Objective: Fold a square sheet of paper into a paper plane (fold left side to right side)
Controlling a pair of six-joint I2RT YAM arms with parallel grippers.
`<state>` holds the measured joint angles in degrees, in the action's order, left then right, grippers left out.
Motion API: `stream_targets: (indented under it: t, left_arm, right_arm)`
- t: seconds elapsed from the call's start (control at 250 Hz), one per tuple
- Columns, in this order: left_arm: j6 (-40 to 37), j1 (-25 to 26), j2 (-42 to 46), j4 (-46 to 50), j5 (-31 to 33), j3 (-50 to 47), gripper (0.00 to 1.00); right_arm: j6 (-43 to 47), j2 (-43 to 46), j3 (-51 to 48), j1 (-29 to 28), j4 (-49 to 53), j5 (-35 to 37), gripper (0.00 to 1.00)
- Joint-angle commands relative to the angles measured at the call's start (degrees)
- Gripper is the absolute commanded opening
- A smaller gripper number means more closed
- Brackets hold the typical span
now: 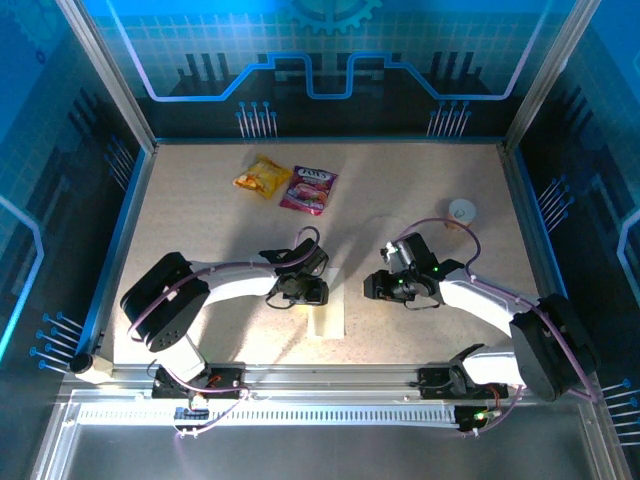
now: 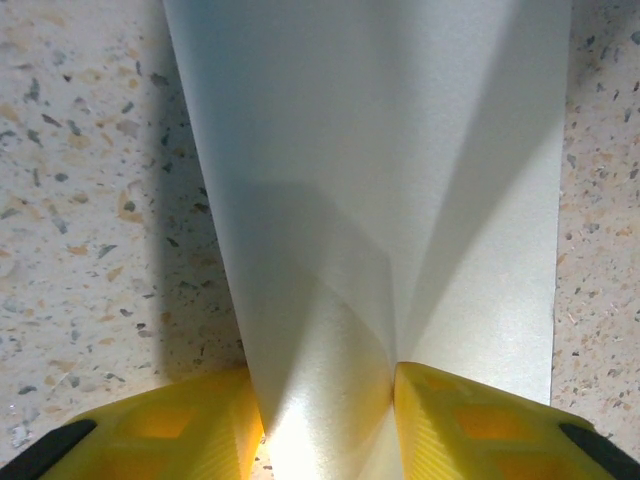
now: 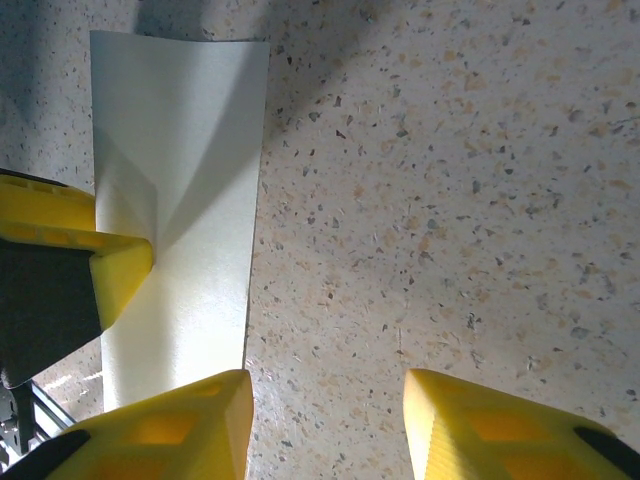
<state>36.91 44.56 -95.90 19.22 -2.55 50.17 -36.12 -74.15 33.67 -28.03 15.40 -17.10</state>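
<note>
The left end effector (image 2: 325,400) is part open at the plain white folded sheet of paper (image 2: 380,150), which is lying as a narrow strip on the speckled beige bench (image 3: 450,200) between the arms. The right end effector (image 3: 328,392) is hovering just beside the paper, its fingers spread over bare bench.

This is a robotics lab cell, built as a demo booth. An aluminium frame (image 1: 108,75) encloses a speckled table (image 1: 200,220). The walls are blue panels (image 1: 330,60) printed with circuit traces and a gear (image 1: 335,12). Two arms (image 1: 230,275) with loose purple cables are bolted to a metal rail (image 1: 330,375) at the near edge, and a white light strip (image 1: 300,412) runs just below it. Small green lights glow on the right arm (image 1: 480,300).
</note>
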Motion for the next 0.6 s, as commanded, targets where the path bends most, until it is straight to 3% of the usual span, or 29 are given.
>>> stream_targets:
  t: [0.0, 0.599]
  left_arm:
    - [-1.3, 1.5, -4.0, -2.1, -1.1, -1.2, 0.41]
    - [-2.4, 1.5, -3.5, -1.4, -0.5, -1.4, 0.4]
  right_arm:
    - [0.5, 0.0, -0.8, 0.8, 0.0, -0.8, 0.45]
    - [0.3, -0.7, -1.3, 0.8, -1.0, -1.2, 0.45]
